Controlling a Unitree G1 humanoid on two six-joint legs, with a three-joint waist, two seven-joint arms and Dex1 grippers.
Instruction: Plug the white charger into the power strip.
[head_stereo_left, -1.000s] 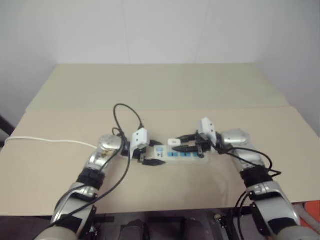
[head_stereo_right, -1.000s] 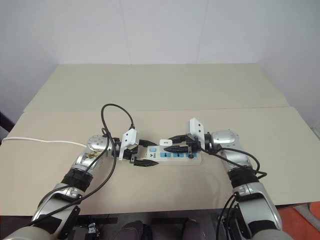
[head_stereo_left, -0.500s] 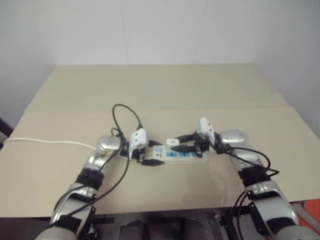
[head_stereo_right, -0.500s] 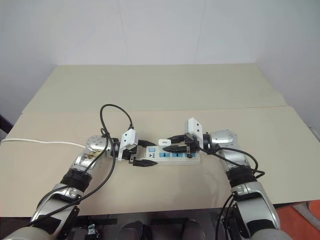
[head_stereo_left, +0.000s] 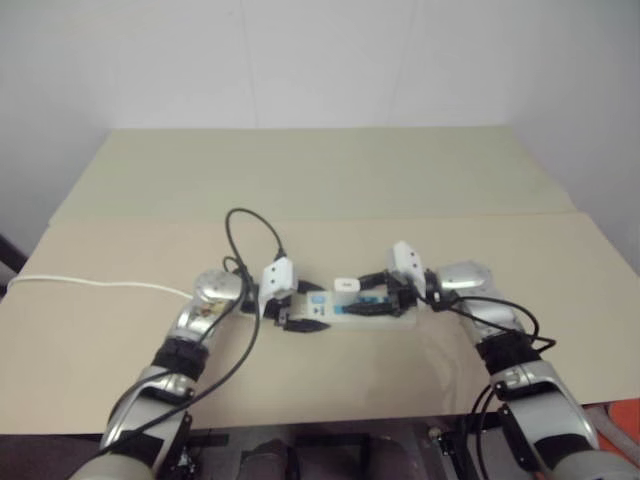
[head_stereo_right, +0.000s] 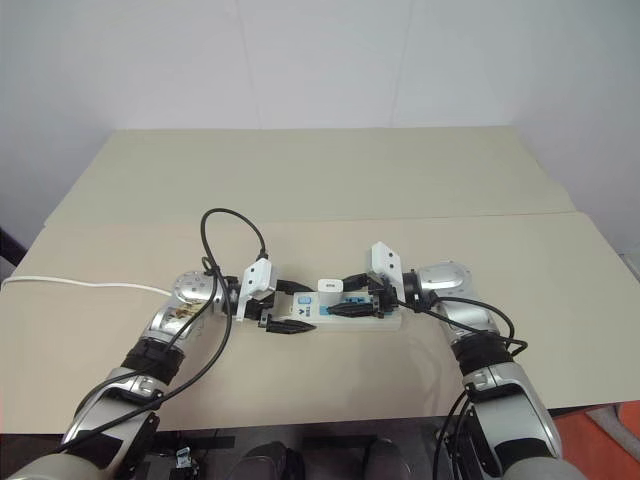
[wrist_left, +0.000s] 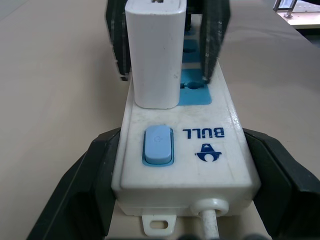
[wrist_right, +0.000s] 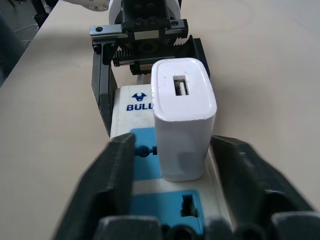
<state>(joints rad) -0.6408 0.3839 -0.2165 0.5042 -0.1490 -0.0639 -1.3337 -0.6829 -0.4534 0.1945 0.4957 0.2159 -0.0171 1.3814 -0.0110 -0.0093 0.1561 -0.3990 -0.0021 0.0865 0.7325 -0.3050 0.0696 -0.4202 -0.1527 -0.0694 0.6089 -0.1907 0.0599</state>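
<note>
The power strip (head_stereo_right: 306, 312) lies flat near the table's front, its blue switch (wrist_left: 158, 145) at the left end. The white charger (head_stereo_right: 330, 285) stands upright in the socket beside the switch, also seen as the charger (wrist_right: 183, 117) in the right wrist view. My left gripper (wrist_left: 180, 142) is shut on the strip's switch end, a finger (wrist_left: 82, 185) pressed to each side. My right gripper (head_stereo_right: 338, 296) is open. Its fingers (wrist_right: 117, 190) flank the charger, with a gap on each side.
The strip's thin white cord (head_stereo_right: 80, 282) runs off to the table's left edge. A black cable loop (head_stereo_right: 235, 225) arches above my left wrist. Bare tabletop (head_stereo_right: 330, 170) stretches behind the strip to the wall.
My right gripper's fingers have spread apart and let go of the charger, which stays standing in the strip. The left gripper and the strip have not moved.
</note>
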